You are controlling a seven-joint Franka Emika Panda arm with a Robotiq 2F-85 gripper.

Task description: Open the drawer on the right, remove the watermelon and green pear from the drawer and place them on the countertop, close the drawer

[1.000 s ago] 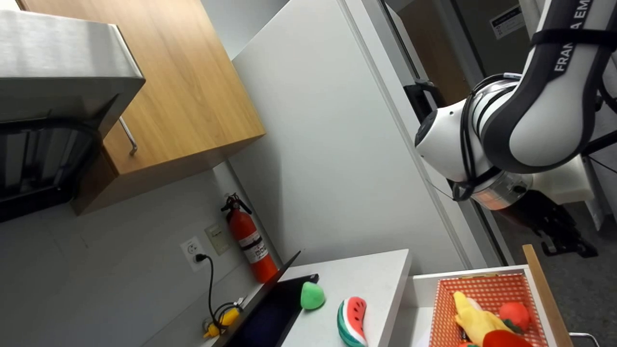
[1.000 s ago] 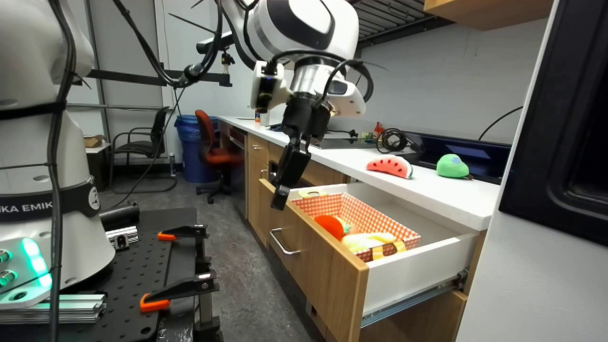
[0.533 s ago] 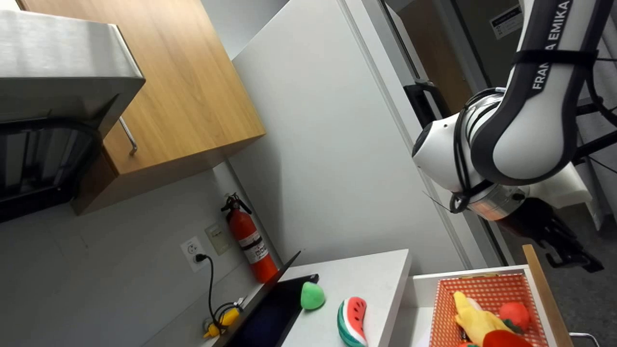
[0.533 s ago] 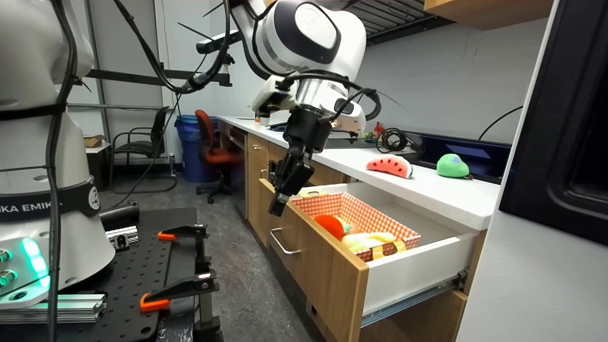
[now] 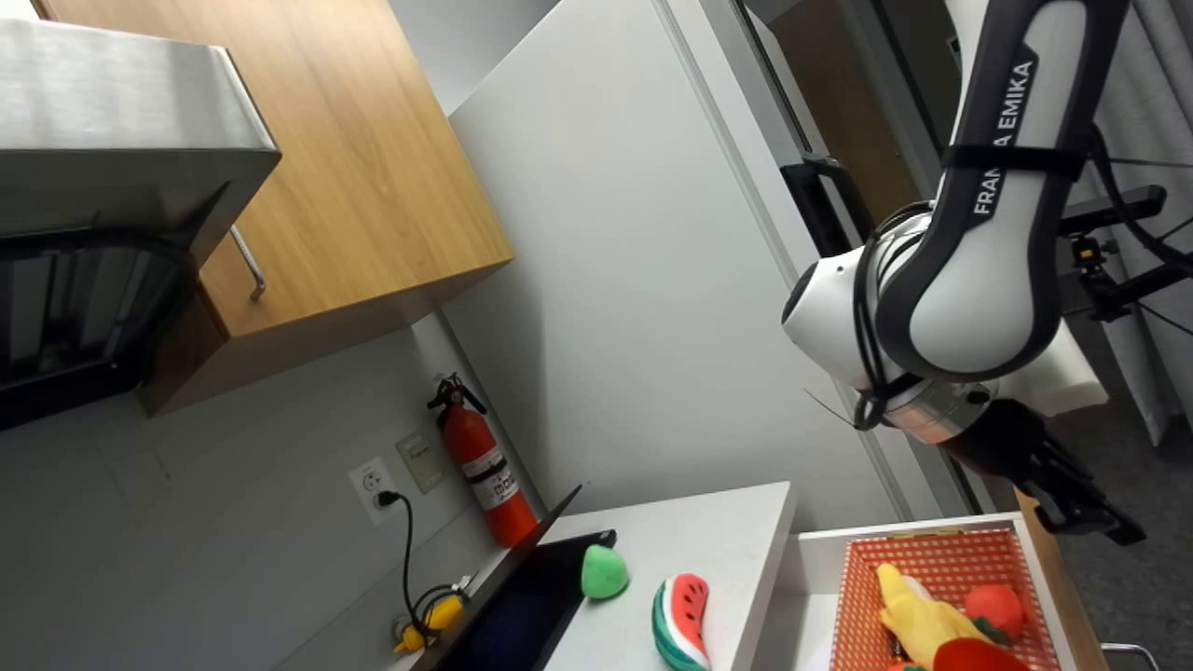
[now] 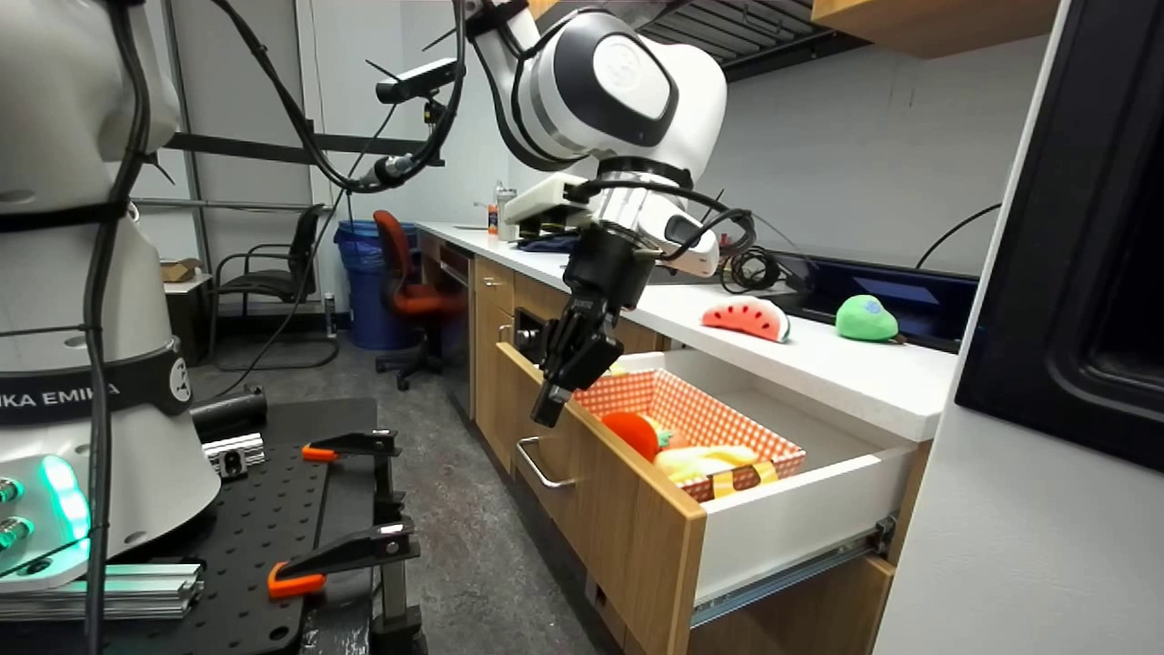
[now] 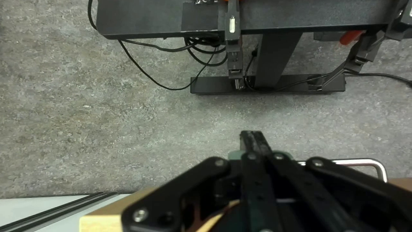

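The drawer [image 6: 627, 509] is pulled out, its tan front and metal handle [image 6: 546, 468] facing the aisle. It also shows in an exterior view [image 5: 1072, 596]. The watermelon slice [image 6: 746, 317] and the green pear [image 6: 866, 318] lie apart on the white countertop [image 6: 818, 368]; the watermelon [image 5: 688, 610] and pear [image 5: 604, 572] also show in an exterior view. My gripper [image 6: 547, 409] points down at a tilt, by the top edge of the drawer front near its far end. In the wrist view the fingertips [image 7: 254, 137] are together with nothing between them, over the floor, with the handle [image 7: 357, 162] behind.
A red checked basket [image 6: 700, 400] in the drawer holds a red fruit [image 6: 629, 432] and a yellow fruit [image 6: 705, 462]. A black table [image 6: 346, 509] with orange-tipped clamps stands across the aisle. A dark laptop-like panel [image 6: 891, 287] stands behind the fruit on the counter.
My gripper has moved down and tilted more, with its tips now lower along the outside of the drawer front. The drawer, watermelon and pear have not moved.
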